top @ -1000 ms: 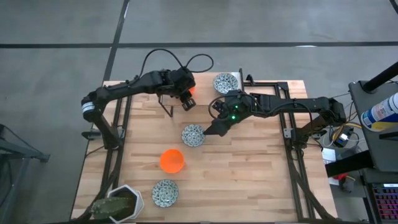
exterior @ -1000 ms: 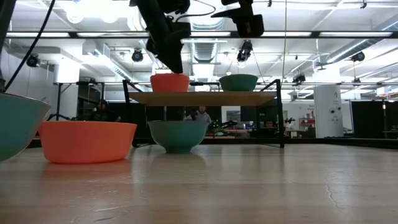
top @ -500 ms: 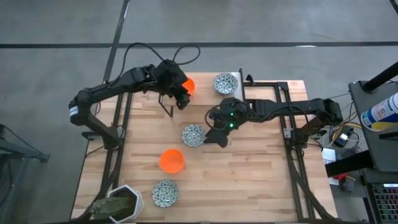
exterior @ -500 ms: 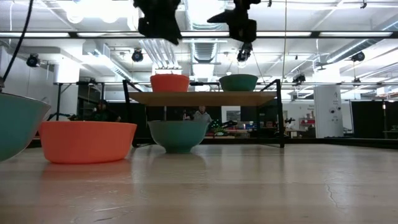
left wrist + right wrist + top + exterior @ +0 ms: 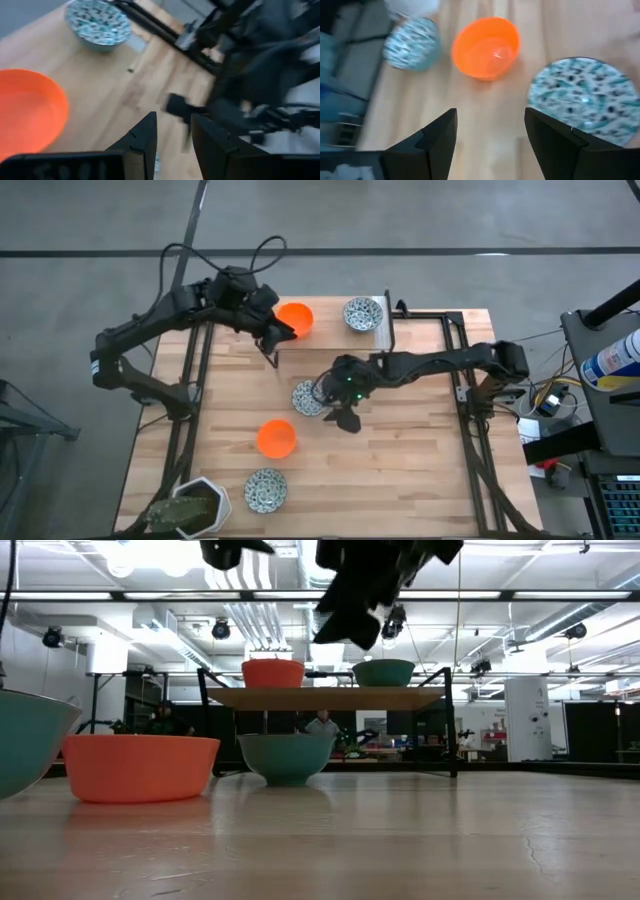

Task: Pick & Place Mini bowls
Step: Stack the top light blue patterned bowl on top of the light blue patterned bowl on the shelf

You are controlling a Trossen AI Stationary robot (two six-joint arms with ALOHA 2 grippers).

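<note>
- Mini bowls, five visible from above, spread over the wooden table [image 5: 420, 440]; listed left to right.
- White hexagonal plant pot [image 5: 195, 505] at near-left table corner, holding a green plant.
- Left gripper [image 5: 283, 332] at far-left part of table, just beside an orange bowl [image 5: 297, 318]. Wrist view shows its fingers [image 5: 142, 137] slightly apart, nothing between them, the orange bowl [image 5: 27, 112] off to one side.
- Speckled bowl [image 5: 265, 489] near the front edge, right of the pot.
- Second orange bowl [image 5: 277, 438] mid-table, between the front speckled bowl and the centre one.
- Speckled bowl [image 5: 310, 397] at table centre.
- Right gripper [image 5: 343, 412] just beside that centre bowl, on its right. Fingers [image 5: 432, 140] spread wide, empty; wrist view shows the centre bowl [image 5: 585, 97] close to one finger.
- Speckled bowl [image 5: 363, 313] at far edge, right of the first orange bowl. Low view shows this pair raised on a small shelf [image 5: 325, 697].
</note>
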